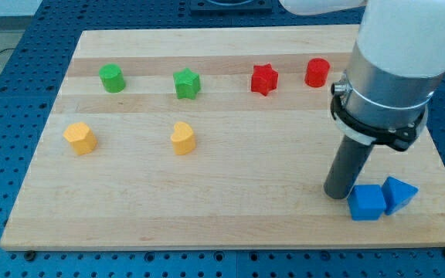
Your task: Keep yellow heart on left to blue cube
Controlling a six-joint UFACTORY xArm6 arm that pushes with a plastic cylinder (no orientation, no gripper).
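The yellow heart (182, 138) lies left of the board's middle. The blue cube (367, 202) sits near the board's bottom right corner, with a blue triangular block (399, 194) touching its right side. My tip (337, 193) rests on the board just left of the blue cube, touching or nearly touching it. The yellow heart is far to the left of the tip and the cube.
A yellow pentagon-like block (80, 138) lies at the left. A green cylinder (112, 78), a green star (186, 83), a red star (264, 79) and a red cylinder (317, 72) stand in a row near the wooden board's (230, 224) top.
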